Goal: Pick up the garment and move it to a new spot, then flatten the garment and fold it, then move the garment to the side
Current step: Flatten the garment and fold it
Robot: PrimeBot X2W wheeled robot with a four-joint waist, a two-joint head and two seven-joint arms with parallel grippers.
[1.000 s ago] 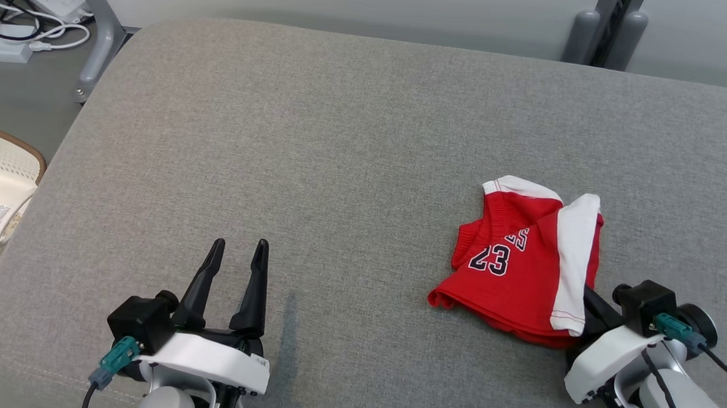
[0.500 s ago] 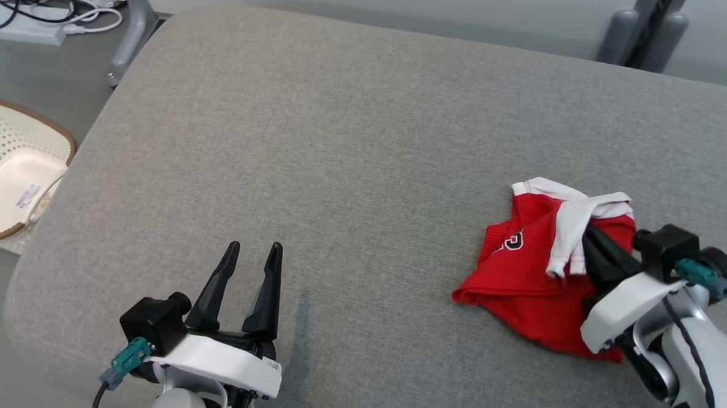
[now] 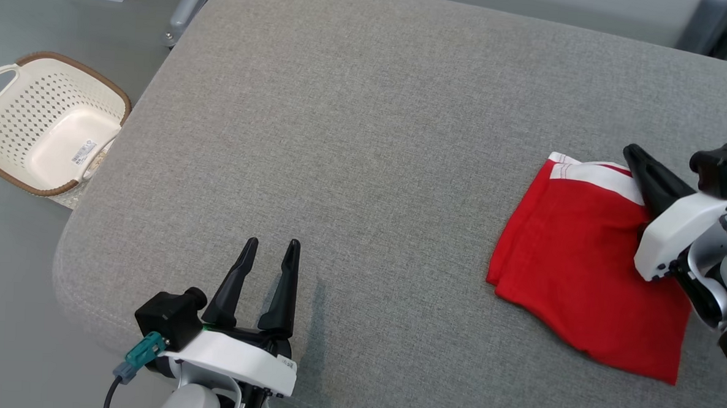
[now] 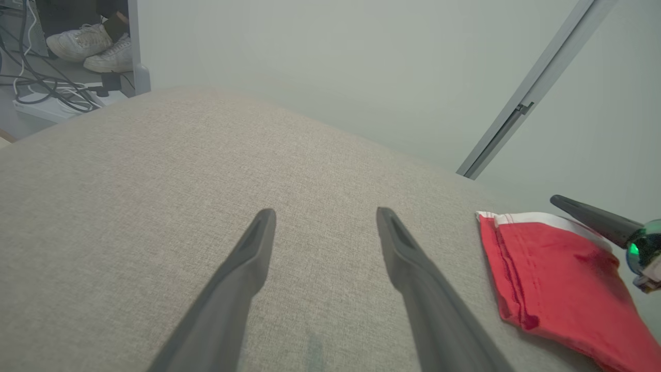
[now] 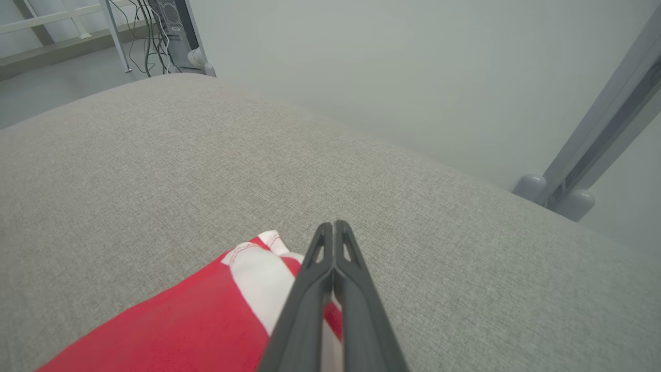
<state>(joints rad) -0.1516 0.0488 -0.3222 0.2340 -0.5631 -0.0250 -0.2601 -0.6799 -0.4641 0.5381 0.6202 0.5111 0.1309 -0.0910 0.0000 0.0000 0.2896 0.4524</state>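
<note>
The red garment lay flat on the right side of the grey padded surface, folded into a rough rectangle with a white band along its far edge. The right pincer was clenched, its two dark fingers pressed together and lying over that white band, the tips reaching just past the garment's far corner. I could not tell whether any cloth was caught between them. In the right wrist view the pincer showed no gap at the tips, with the garment below and to the left of it.

The left pincer was released, fingers spread and grasping nothing, at the near edge of the surface, well apart from the garment. In its own wrist view, the left pincer pointed across bare grey fabric, the garment off to the right.

A cream perforated basket with a brown rim sat on the floor left of the surface.
</note>
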